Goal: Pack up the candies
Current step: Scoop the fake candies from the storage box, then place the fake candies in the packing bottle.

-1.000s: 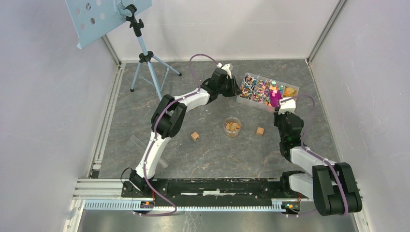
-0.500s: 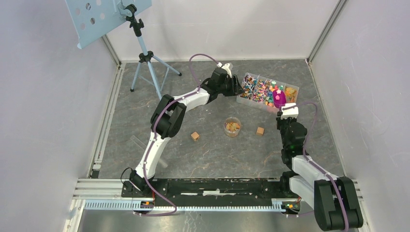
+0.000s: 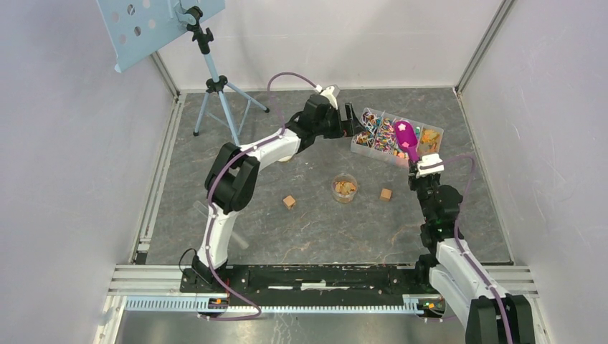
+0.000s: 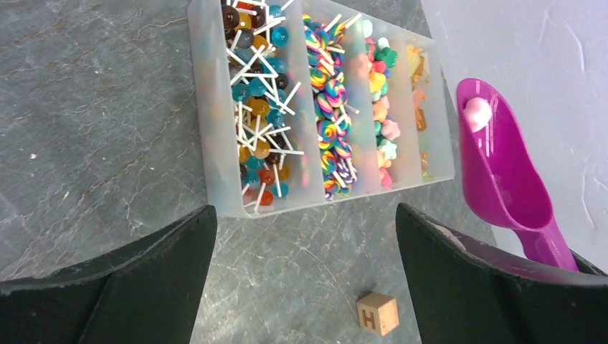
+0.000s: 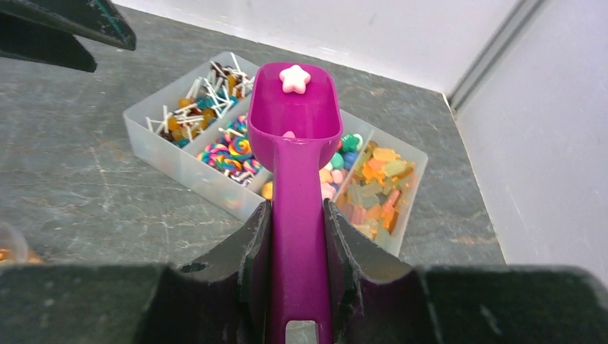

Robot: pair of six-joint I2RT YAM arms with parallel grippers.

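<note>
The candies fill a clear divided tray at the back right. My right gripper is shut on the handle of a magenta scoop, which hangs over the tray. In the right wrist view the scoop carries a pink star candy at its far lip, above the tray. My left gripper stands open at the tray's left end with nothing between its fingers. The left wrist view shows its jaws wide apart just short of the tray and the candies.
A small clear cup holding a few candies stands mid-table between two wooden cubes. One cube, marked H, lies in front of the tray. A tripod with a blue perforated plate stands back left. Walls close in on three sides.
My left gripper has opened wide at the tray's left end and lifted a little. The right arm has drawn back and raised the scoop out of the tray.
</note>
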